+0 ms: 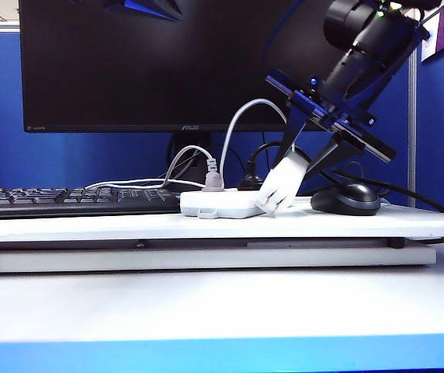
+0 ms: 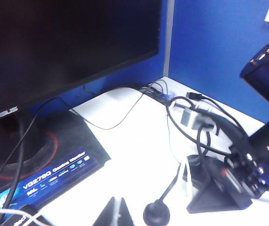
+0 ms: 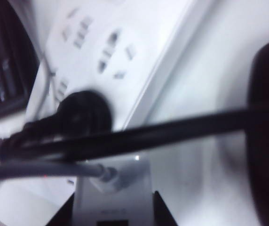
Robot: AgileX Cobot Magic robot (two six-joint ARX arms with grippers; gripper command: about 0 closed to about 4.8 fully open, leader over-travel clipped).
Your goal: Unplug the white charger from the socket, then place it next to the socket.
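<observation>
The socket (image 1: 220, 203) lay flat on the white desk board (image 1: 206, 227), and everything else is placed from it. At its right end the white charger (image 1: 281, 185) stood tilted, lower end touching the socket's edge, upper end leaning away to the right. The right gripper (image 1: 306, 159) came down from the upper right with its dark fingers (image 1: 289, 140) clamped on the charger's sides; the right wrist view showed the charger (image 3: 113, 200) between the two finger tips, with a black plug (image 3: 83, 112) in the socket (image 3: 106, 52) just beyond it. A grey plug (image 1: 213, 180) sat upright in the socket, left of the black one. Just right of the socket lay a black mouse (image 1: 346, 199); left of it, a black keyboard (image 1: 67, 199). Behind the socket stood the monitor (image 1: 168, 62). The left gripper (image 2: 114, 214) showed only as dark finger tips at the edge of the left wrist view, behind the socket near the monitor stand (image 2: 26, 150); they were together.
</observation>
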